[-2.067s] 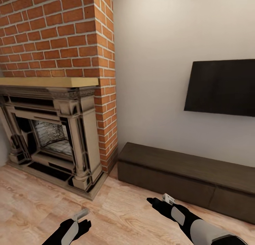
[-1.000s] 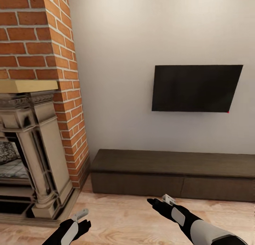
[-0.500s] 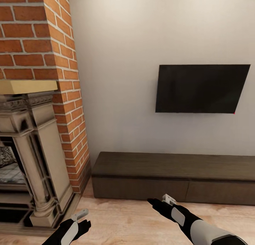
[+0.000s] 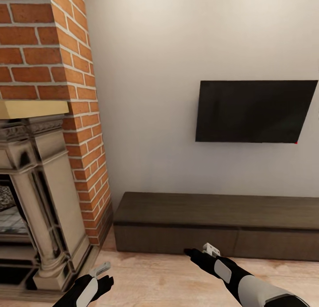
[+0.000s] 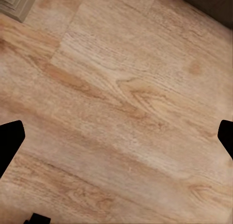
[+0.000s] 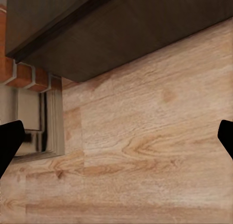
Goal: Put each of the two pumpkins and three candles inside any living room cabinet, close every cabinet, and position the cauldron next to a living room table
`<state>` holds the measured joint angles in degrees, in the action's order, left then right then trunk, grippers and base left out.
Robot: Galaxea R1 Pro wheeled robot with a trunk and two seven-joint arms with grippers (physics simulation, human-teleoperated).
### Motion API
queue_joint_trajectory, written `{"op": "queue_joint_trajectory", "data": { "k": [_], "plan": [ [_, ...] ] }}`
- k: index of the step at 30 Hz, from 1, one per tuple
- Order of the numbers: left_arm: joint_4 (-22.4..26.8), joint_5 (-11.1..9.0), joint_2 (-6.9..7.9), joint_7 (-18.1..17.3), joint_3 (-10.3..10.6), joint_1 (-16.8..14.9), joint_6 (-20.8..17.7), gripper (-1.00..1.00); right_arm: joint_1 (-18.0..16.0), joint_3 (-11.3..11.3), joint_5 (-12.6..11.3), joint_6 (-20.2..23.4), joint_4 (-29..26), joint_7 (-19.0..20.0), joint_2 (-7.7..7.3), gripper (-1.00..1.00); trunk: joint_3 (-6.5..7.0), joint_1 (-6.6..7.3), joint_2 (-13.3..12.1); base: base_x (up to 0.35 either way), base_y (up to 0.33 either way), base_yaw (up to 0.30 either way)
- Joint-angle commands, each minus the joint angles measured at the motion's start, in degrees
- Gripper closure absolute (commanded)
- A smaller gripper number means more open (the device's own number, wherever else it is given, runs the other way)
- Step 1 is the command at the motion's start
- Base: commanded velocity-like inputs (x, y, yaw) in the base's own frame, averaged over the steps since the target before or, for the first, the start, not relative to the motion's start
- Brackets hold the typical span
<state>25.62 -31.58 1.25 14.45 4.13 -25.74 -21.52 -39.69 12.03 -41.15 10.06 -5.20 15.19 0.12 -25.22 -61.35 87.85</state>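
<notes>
The long low dark-brown wooden cabinet (image 4: 217, 227) stands on the pale wood-plank floor (image 4: 159, 276) against the white wall, its flat drawer fronts shut, beside the red brick chimney (image 4: 66, 98). Left claw (image 4: 104, 272) and right claw (image 4: 199, 251) hover over the floor, both spread open and empty.

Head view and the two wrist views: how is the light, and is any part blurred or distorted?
Head view: soft, even light, no glare on the dark television, a faint shadow under the cabinet front, and wall lines that lean from the wide lens. Left wrist view: the floor grain is soft and smeared. Right wrist view: the cabinet front is dim, the floor grain blurred.
</notes>
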Motion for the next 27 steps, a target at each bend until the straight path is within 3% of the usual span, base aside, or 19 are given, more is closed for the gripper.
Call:
{"op": "queue_joint_trajectory", "data": {
  "k": [1,13,19,21,22,25,27],
  "plan": [
    [0.1,-0.6,0.07,0.5,0.4,0.0,-0.2,-1.0,0.0,0.4,-0.6,0.3,-0.1,0.2,-0.03,-1.0,-0.07,-0.01,0.0,0.107,0.0,-0.007],
    [0.1,-0.6,0.07,0.5,0.4,0.0,-0.2,-1.0,0.0,0.3,-0.7,0.7,0.0,3.9,-0.04,-1.0,-0.07,-0.01,0.0,0.092,0.006,-0.231],
    [0.3,-0.7,0.09,-0.3,0.4,0.0,-0.3,-1.0,0.0,-1.6,-0.7,0.2,0.1,5.0,-0.04,-1.0,-0.07,-0.01,0.0,0.097,0.027,-0.088],
    [0.5,-0.7,0.19,-2.7,0.4,0.0,-0.4,-1.0,0.0,-1.7,-1.0,0.2,0.1,8.8,-0.11,-1.0,-0.07,-0.01,0.0,0.012,0.003,-0.008],
    [0.6,-0.7,0.24,-4.8,0.4,0.1,-0.6,-1.0,0.0,-1.8,-1.7,0.4,0.3,12.7,-0.35,-1.0,-0.07,-0.01,0.0,0.006,0.001,-0.004],
    [0.7,-0.7,1.33,-12.6,0.4,0.3,-1.0,-1.0,0.0,-1.9,-5.2,0.9,2.4,28.3,-3.55,-1.0,-0.07,-0.01,0.0,0.002,0.001,-0.002],
    [0.7,-0.7,2.2,-15.7,0.5,0.4,-1.2,-1.0,0.0,-1.9,-6.9,1.5,2.9,32.5,-4.8,-1.0,-0.07,-0.01,0.0,0.0,0.0,0.0]
  ]
}}
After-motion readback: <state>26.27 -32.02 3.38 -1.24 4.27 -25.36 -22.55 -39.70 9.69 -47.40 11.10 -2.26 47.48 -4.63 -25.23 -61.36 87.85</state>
